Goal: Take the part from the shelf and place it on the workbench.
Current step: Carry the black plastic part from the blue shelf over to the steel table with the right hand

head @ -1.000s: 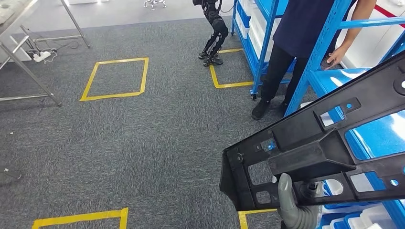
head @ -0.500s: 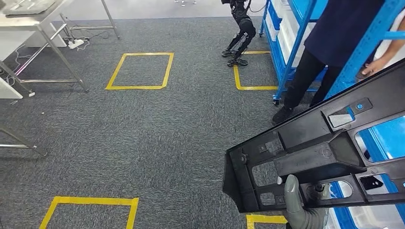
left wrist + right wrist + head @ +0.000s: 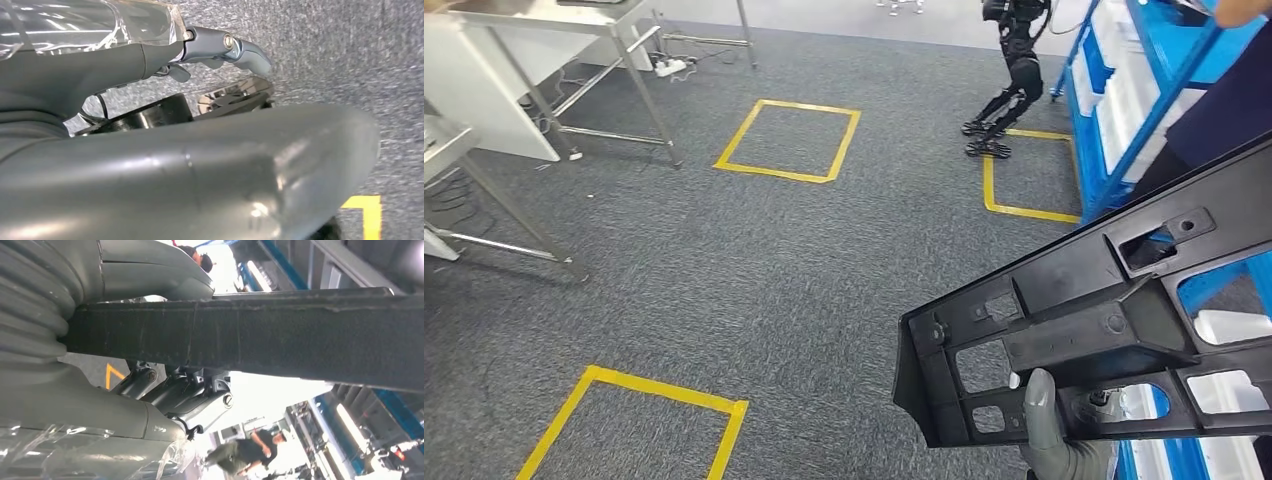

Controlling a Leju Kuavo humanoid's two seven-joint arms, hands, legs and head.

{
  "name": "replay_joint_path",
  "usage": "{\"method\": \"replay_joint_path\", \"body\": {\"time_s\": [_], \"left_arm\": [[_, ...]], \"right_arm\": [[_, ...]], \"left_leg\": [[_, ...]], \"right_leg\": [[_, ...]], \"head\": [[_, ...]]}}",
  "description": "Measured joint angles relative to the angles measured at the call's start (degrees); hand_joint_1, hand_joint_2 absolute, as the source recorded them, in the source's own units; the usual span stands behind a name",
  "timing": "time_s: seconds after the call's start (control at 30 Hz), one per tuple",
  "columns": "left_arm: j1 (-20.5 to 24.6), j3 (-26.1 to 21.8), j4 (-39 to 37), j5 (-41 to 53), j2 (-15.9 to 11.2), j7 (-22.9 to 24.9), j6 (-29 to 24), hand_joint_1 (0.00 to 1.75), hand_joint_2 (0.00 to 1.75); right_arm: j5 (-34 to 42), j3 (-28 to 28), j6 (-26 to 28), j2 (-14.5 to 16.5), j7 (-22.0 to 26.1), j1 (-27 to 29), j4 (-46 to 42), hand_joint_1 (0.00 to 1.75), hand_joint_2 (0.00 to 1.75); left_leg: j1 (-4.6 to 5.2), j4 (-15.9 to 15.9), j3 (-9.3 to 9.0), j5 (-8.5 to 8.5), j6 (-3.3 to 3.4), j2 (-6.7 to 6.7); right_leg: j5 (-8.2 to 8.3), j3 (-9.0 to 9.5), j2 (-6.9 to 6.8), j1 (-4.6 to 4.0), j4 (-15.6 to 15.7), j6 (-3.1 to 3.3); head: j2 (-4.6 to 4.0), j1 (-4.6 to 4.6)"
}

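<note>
The right hand (image 3: pixel 1056 432) grips the black part (image 3: pixel 1114 320) beside the blue shelf (image 3: pixel 1124 120); left hand (image 3: pixel 220 47) fingers: cannot tell.

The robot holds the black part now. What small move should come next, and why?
Probably keep turning left toward the metal table, without loosening the grip. The right hand holds the black part near the blue shelf, and the table is off to the left across the grey carpet.
</note>
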State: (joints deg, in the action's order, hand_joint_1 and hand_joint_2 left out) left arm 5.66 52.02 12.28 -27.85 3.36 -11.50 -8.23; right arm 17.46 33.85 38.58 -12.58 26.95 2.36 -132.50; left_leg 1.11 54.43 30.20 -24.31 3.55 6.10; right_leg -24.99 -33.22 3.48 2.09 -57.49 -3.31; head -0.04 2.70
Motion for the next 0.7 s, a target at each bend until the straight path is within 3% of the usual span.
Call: {"method": "replay_joint_path", "body": {"time_s": [0.03,0.1,0.17,0.23,0.3,0.33,0.37,0.4,0.47,0.53,0.6,0.63,0.7], "left_arm": [[0.02,0.00,0.00,0.01,0.01,0.03,0.00,0.00,0.00],[-0.08,0.00,0.00,0.02,-0.01,0.08,-0.01,0.00,0.00],[-0.13,0.00,0.00,0.02,-0.02,0.13,-0.01,0.00,0.00],[0.01,0.00,0.00,0.01,-0.01,0.15,-0.02,0.00,0.00],[0.16,0.00,0.00,0.03,-0.01,0.15,-0.04,0.00,0.00],[0.20,0.00,0.00,0.04,-0.01,0.16,-0.05,0.00,0.00],[0.21,0.00,0.00,0.04,-0.01,0.21,-0.06,0.00,0.00],[0.18,0.00,0.00,0.04,-0.01,0.28,-0.05,0.00,0.00],[0.09,0.00,-0.01,0.03,-0.02,0.42,-0.08,0.00,0.00],[0.11,0.00,-0.02,0.01,-0.05,0.42,-0.12,0.00,0.00],[0.10,0.00,-0.02,0.00,-0.07,0.41,-0.14,0.00,0.00],[0.00,0.00,-0.02,-0.01,-0.05,0.40,-0.15,0.00,0.00],[-0.02,0.00,-0.03,-0.02,-0.03,0.38,-0.19,0.00,0.00]], "right_arm": [[-0.01,-0.02,0.00,-0.01,0.01,-0.01,-0.04,1.75,1.75],[-0.01,-0.10,0.00,-0.01,0.01,-0.05,-0.13,1.75,1.75],[-0.02,-0.20,0.00,-0.02,0.03,-0.02,-0.25,1.75,1.75],[-0.02,-0.27,-0.01,-0.04,0.04,0.05,-0.40,1.75,1.75],[-0.02,-0.30,-0.01,-0.04,0.04,0.09,-0.46,1.75,1.75],[-0.02,-0.31,-0.01,-0.05,0.04,0.09,-0.46,1.75,1.75],[-0.02,-0.32,0.00,-0.05,0.04,0.10,-0.46,1.75,1.75],[-0.02,-0.32,0.00,-0.05,0.04,0.10,-0.47,1.75,1.75],[-0.02,-0.33,0.00,-0.05,0.04,0.12,-0.55,1.75,1.75],[-0.02,-0.34,0.01,-0.05,0.04,0.15,-0.66,1.75,1.75],[-0.02,-0.37,0.02,-0.05,0.02,0.17,-0.78,1.75,1.75],[-0.02,-0.42,0.03,-0.06,0.00,0.23,-0.86,1.75,1.75],[-0.07,-0.55,0.09,-0.09,0.04,0.42,-1.03,1.75,1.75]], "left_leg": [[0.01,0.18,0.26,-0.28,-0.25,0.48],[-0.24,0.33,0.60,-0.56,-0.65,0.98],[-0.37,2.69,1.62,-1.88,-1.22,-1.17],[-0.52,9.83,5.24,-5.23,-1.84,-4.23],[-0.85,17.47,9.63,-7.86,-2.19,-5.13],[-0.93,18.74,10.59,-7.72,-2.20,-5.25],[-0.97,17.46,10.22,-6.46,-2.13,-5.42],[-0.93,13.89,8.60,-4.38,-1.94,-5.85],[-0.48,5.01,4.35,-0.46,-1.30,-8.44],[0.22,0.96,2.52,0.68,-0.71,-10.08],[0.56,0.52,2.19,0.67,-0.21,-8.90],[0.50,0.08,1.73,0.87,0.05,-8.19],[0.06,-0.77,0.69,1.42,0.63,-6.90]], "right_leg": [[0.11,0.36,0.31,-0.06,0.92,0.26],[-0.02,0.52,-0.92,-0.36,1.00,1.07],[-0.16,0.83,-2.18,-0.41,1.13,1.80],[-0.45,1.12,-3.47,-0.51,1.17,2.29],[-0.80,1.32,-4.88,-0.66,1.17,2.40],[-1.01,1.49,-5.61,-0.71,1.16,2.38],[-1.24,1.76,-6.32,-0.74,1.16,2.32],[-1.50,2.12,-7.03,-0.77,1.17,2.24],[-2.06,2.89,-8.21,-0.88,1.18,1.88],[-2.52,3.37,-9.12,-0.81,1.24,1.29],[-2.86,3.83,-10.14,-0.57,1.50,0.55],[-3.15,4.10,-9.87,-0.43,1.33,0.23],[-5.17,3.06,-7.32,-0.39,-1.93,-0.06]], "head": [[0.00,0.01],[0.00,0.06],[0.00,0.18],[0.00,0.31],[0.00,0.34],[0.00,0.34],[0.00,0.34],[0.00,0.34],[0.00,0.32],[0.00,0.31],[0.00,0.32],[0.00,0.29],[0.00,0.20]]}}
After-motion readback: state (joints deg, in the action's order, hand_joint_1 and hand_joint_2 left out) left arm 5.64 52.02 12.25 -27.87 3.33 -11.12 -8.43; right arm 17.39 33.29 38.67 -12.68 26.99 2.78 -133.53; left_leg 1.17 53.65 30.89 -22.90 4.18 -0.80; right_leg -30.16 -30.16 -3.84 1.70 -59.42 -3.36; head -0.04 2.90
